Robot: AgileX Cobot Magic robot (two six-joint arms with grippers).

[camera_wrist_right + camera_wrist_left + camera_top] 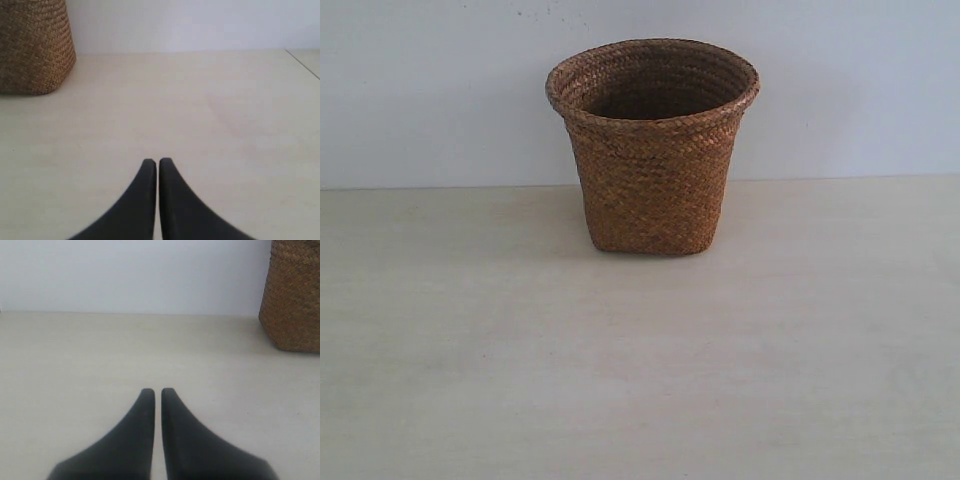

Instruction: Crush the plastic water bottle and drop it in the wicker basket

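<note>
The brown wicker basket (652, 150) stands upright at the back middle of the pale table, its round braided rim open upward. The plastic water bottle is out of view in every frame; the basket's inside is dark and I cannot see into its bottom. My left gripper (157, 391) is shut with nothing between its black fingers, well above bare table, with the wicker basket (294, 295) off to one side. My right gripper (158, 161) is also shut and holds nothing, with the wicker basket (35, 47) at the opposite side. Neither gripper shows in the exterior view.
The pale wooden table (640, 370) stretches in front of the basket, and a plain white wall (430, 90) rises behind it. A table edge (302, 62) shows at the far corner of the right wrist view.
</note>
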